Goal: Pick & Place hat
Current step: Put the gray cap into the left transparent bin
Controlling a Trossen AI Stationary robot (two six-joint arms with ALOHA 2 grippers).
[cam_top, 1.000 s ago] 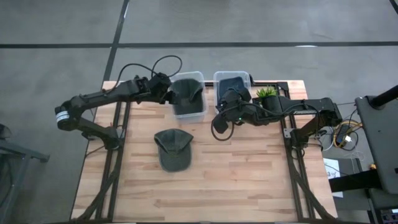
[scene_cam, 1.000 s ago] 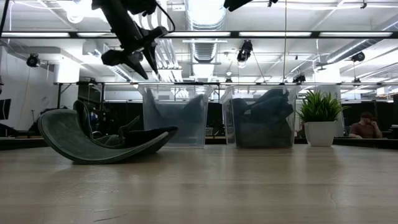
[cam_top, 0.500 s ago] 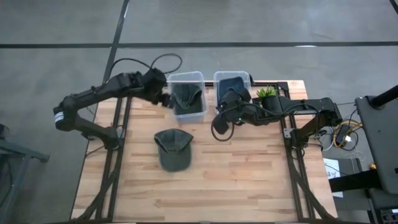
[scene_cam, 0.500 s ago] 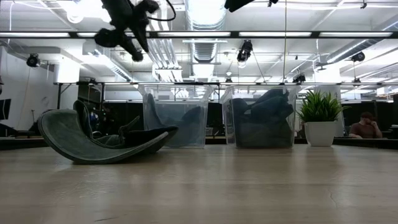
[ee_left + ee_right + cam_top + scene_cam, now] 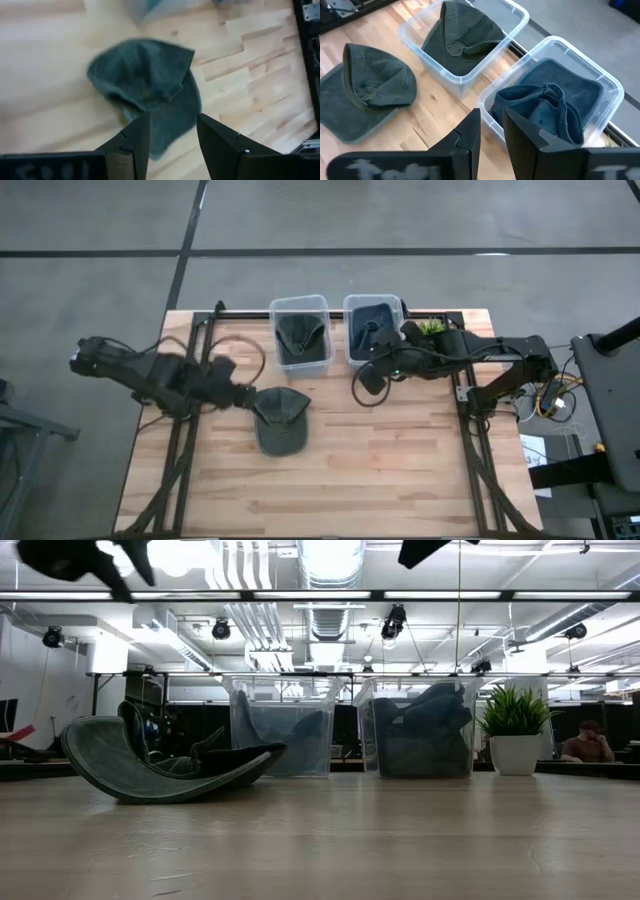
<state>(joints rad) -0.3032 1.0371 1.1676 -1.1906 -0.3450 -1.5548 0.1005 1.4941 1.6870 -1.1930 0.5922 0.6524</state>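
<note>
**Left gripper swings down beside the loose cap; right hovers by the bins**

Left gripper (image 5: 167, 145) hangs above the table just left of the green cap (image 5: 279, 418), its two dark fingers parted with a clear gap and nothing between them; the wrist view looks straight down on the cap through that gap. Right gripper (image 5: 492, 131) sits near the front of the two clear bins, fingers only narrowly apart and holding nothing.

The cap lies loose on the butcher-block table (image 5: 400, 470), crown toward the bins and brim toward the near edge, well clear of both containers. At the far side stand the left bin (image 5: 300, 332), holding a second green cap (image 5: 462, 31), and the right bin (image 5: 372, 320), holding a dark blue cap (image 5: 547, 107). A small potted plant (image 5: 516, 730) stands just to the right of the blue cap's bin. The table rests on a black frame over a grey concrete floor. Seen level across the wood, the room behind is a workshop with strip lights, ducting and a seated person (image 5: 588, 743) far off at right.

A second ago the left gripper was up beside the left bin; it has since swept out and back toward the near left, arriving next to the loose cap. The right arm has barely shifted. Caps and bins lie as before, except that the green cap in the left bin has settled lower.
</note>
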